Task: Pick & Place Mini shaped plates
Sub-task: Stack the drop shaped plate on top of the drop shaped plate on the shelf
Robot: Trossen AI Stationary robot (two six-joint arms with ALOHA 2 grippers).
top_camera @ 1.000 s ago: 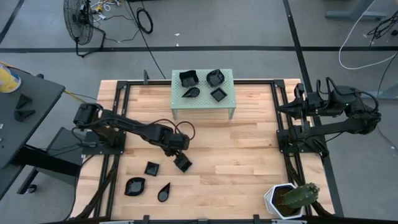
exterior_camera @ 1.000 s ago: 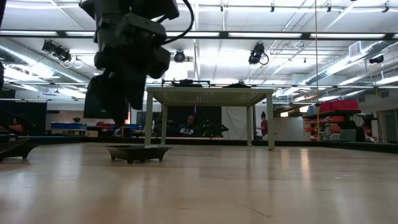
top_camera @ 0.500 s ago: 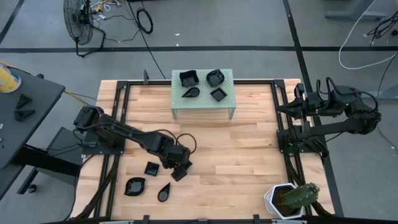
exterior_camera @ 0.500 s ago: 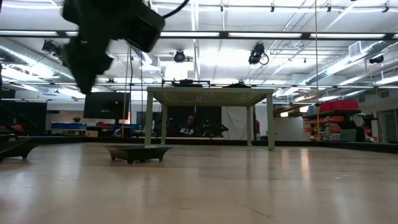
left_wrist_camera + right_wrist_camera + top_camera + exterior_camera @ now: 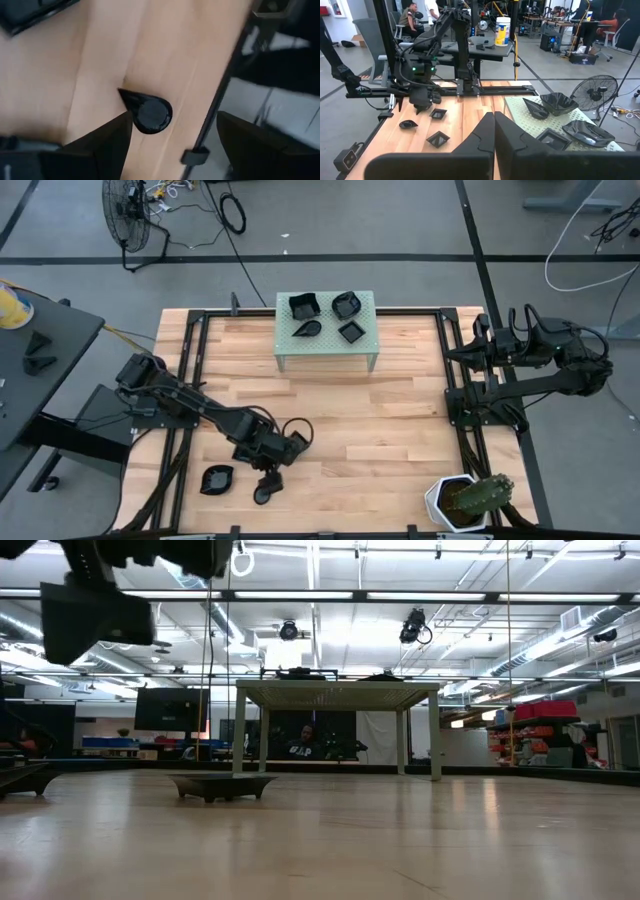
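Since a second ago the left gripper (image 5: 268,477) has swung toward the table's near edge, jaws apart over the teardrop plate (image 5: 148,113), evidently lining up to grasp it. Right gripper (image 5: 494,131) waits closed, parked.

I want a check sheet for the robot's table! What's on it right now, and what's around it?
Surface: wooden table, bare planks in the middle.
Job's things: four mini shaped plates on the green stand; four more on the table near the left arm, including a teardrop plate and a leaf plate.
Clutter: white cactus pot at the table's corner.
Grippers: left tool open, above the teardrop plate, holding nothing; right tool shut, parked at its side.
Cables: black cable looped on the floor.
Surroundings: floor fan, people seated at desks beyond.
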